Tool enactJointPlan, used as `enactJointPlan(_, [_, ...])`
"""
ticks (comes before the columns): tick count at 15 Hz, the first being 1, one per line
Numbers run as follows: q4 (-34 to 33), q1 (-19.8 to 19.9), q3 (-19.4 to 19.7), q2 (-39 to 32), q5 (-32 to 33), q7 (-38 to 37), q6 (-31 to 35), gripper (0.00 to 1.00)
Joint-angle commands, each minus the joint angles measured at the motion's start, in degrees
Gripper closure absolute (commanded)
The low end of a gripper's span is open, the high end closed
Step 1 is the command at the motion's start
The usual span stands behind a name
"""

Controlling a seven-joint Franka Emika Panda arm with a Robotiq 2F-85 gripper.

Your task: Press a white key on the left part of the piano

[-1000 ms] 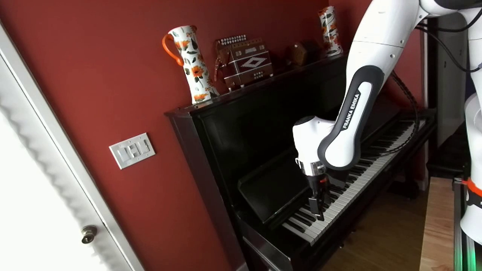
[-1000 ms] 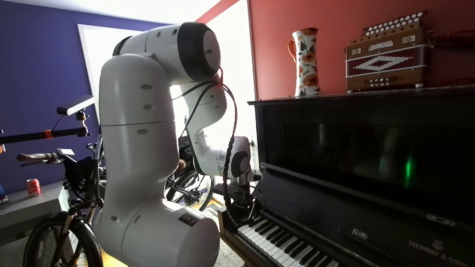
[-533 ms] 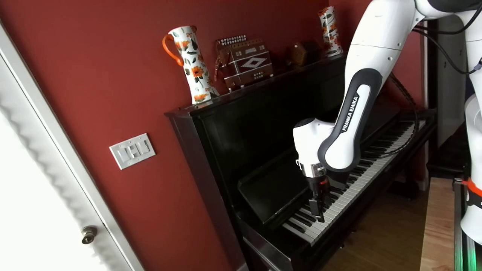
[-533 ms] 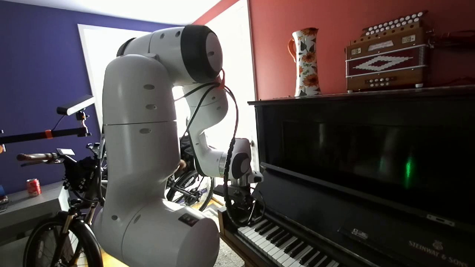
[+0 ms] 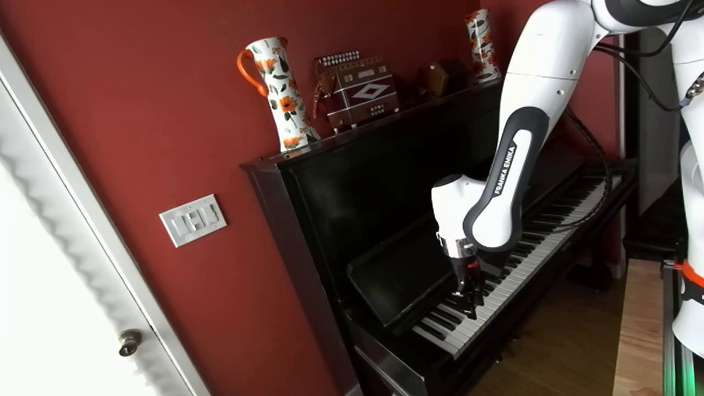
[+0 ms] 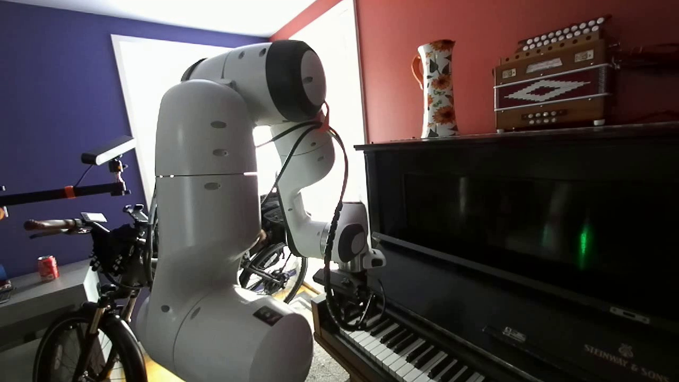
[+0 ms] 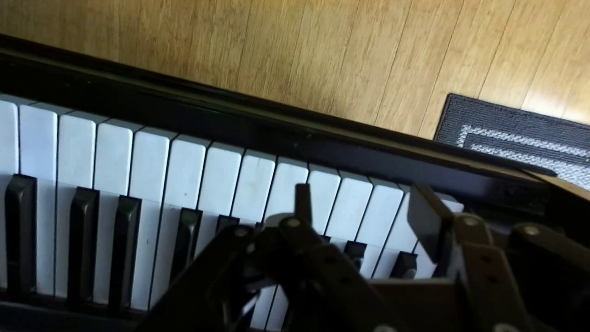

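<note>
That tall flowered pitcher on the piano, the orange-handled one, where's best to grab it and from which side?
Probably by the orange handle, from the side away from the accordion: the pitcher stands upright, and the handle loops outward there near its top, leaving a gap.

Door (image 5: 49, 264) blown out; piano (image 6: 509, 223) v. dark w/ green glare (image 6: 584, 246); wrist view: gripper (image 7: 366, 212) dim, a bit blurry.

piano (image 5: 374, 192): 1; end effector (image 7: 363, 214): 1; vases (image 5: 285, 96): 2; red can (image 6: 48, 269): 1
</note>
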State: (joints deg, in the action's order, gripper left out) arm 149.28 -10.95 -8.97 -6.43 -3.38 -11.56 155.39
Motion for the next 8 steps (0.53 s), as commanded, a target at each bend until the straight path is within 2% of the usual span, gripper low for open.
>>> enactJointPlan(1, [-0.01,0.08,0.59,-2.93,0.96,-1.45,3.76,0.73])
enactJointPlan(2, [-0.13,-0.15,0.73,-3.60,1.24,-1.90,4.37,0.82])
enactJointPlan(5, [-0.36,-0.59,0.93,-5.49,1.36,-2.42,6.61,1.00])
enactJointPlan(8, [-0.35,-1.38,2.11,-6.91,2.89,-3.93,8.66,1.00])
